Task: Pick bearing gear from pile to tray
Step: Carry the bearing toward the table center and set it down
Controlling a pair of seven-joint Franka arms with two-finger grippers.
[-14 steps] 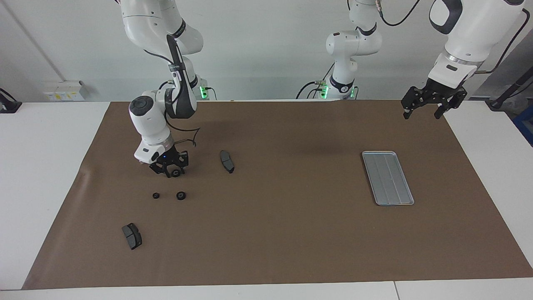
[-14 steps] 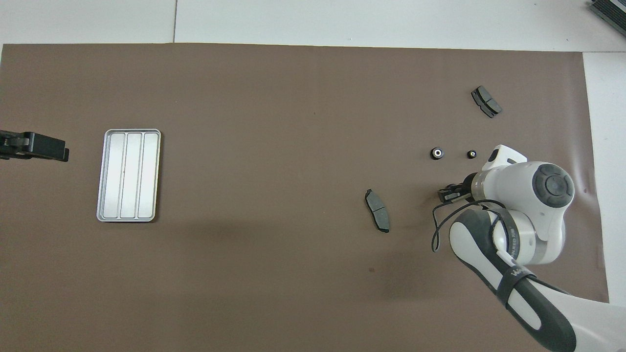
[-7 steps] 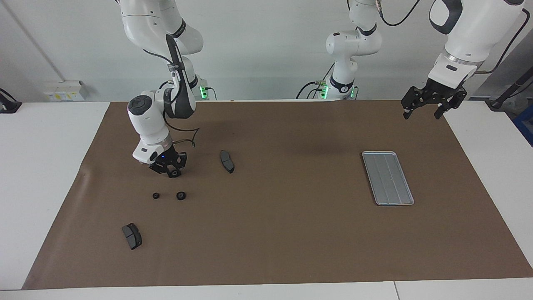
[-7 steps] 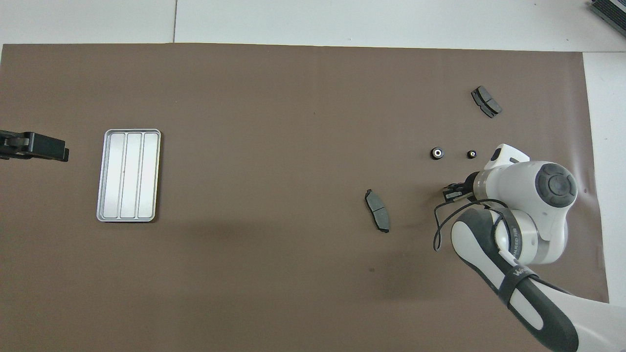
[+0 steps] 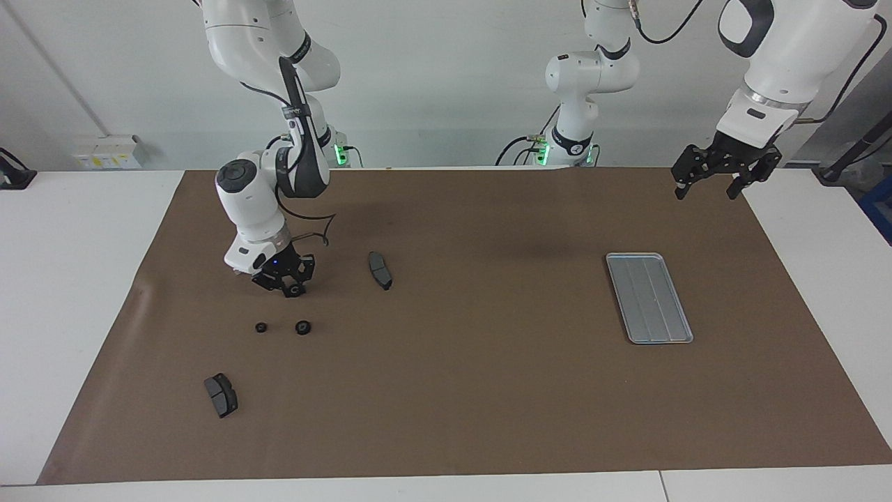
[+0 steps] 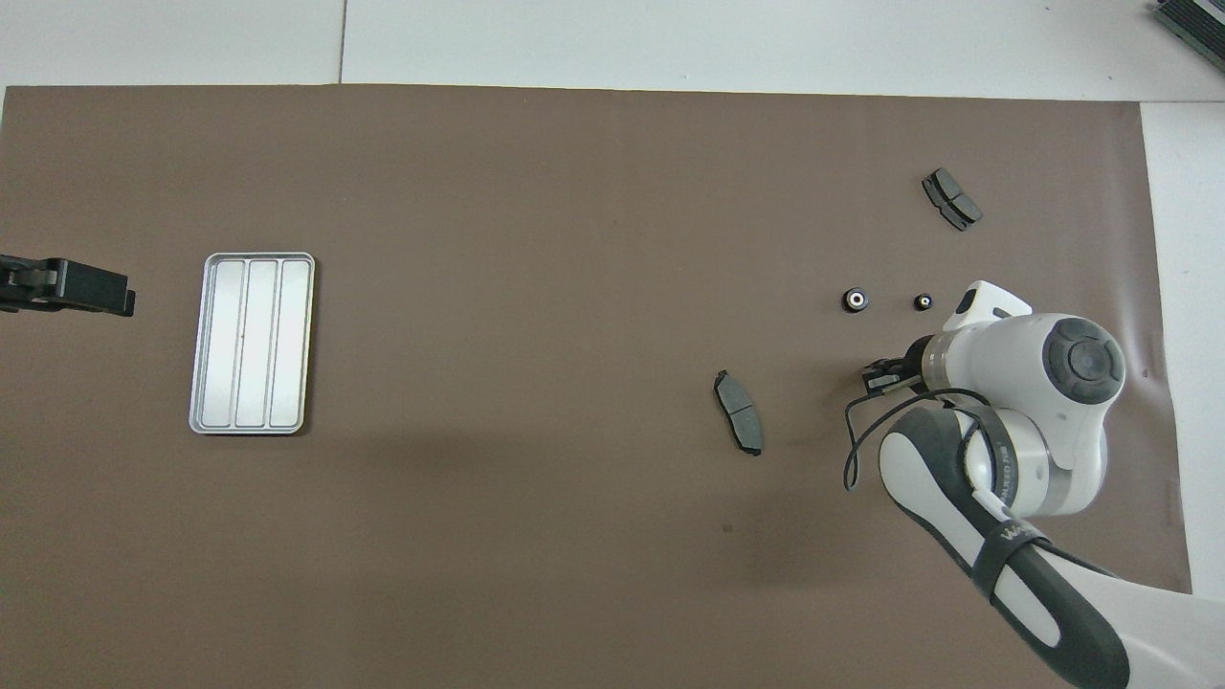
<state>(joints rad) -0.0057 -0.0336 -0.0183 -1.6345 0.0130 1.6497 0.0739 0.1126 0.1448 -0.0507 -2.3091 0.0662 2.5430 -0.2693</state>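
Worktop, starting at the right arm's end: you'll find a dark grey pad (image 5: pixel 221 394) farthest from the robots, then two small black round parts (image 5: pixel 260 327) side by side. Just nearer the robots, your right pincer (image 5: pixel 290 287) sits low over the brown mat (image 5: pixel 488 390), pinching a bearing gear (image 5: pixel 297 288). A second pad (image 5: pixel 380 270) lies beside it. Toward the left arm's end you have the tray (image 5: pixel 649 298), and the waiting left pincer (image 5: pixel 705 185), spread, hangs above the mat's edge.

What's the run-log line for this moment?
right gripper: shut on round part, low over mat | left gripper: open, waits near tray | tray: nothing in it | loose round parts: two
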